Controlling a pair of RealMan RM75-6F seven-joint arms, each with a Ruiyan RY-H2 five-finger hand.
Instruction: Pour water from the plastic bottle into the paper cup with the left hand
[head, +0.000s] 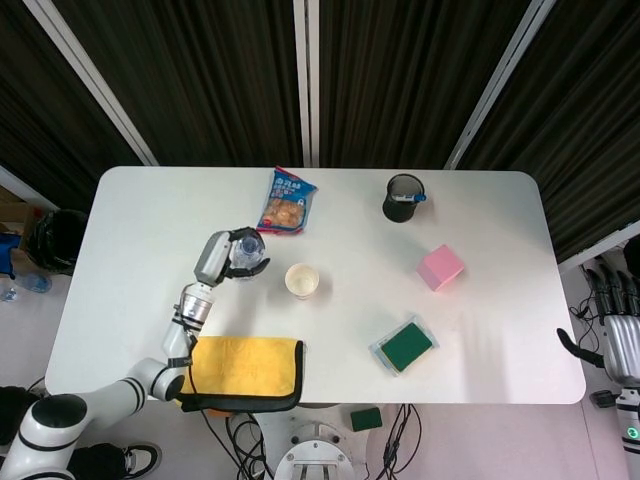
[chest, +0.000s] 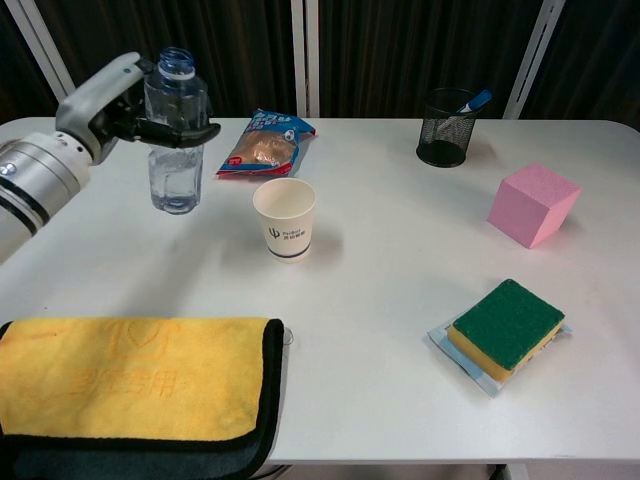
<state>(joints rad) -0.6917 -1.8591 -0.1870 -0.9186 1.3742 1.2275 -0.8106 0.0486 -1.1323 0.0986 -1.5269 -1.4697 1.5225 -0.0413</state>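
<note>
The clear plastic bottle (chest: 177, 150) stands upright, uncapped, to the left of the white paper cup (chest: 285, 219). My left hand (chest: 112, 102) grips the bottle near its upper part, fingers wrapped around it. In the head view the bottle (head: 246, 250) and left hand (head: 215, 256) sit left of the cup (head: 302, 280). I cannot tell whether the bottle's base touches the table. My right hand (head: 620, 325) hangs off the table's right edge, fingers apart, holding nothing.
A snack bag (chest: 266, 141) lies behind the cup. A black mesh pen holder (chest: 445, 127), a pink cube (chest: 533, 205) and a green sponge (chest: 506, 328) are on the right. A yellow cloth (chest: 130, 385) covers the near left edge.
</note>
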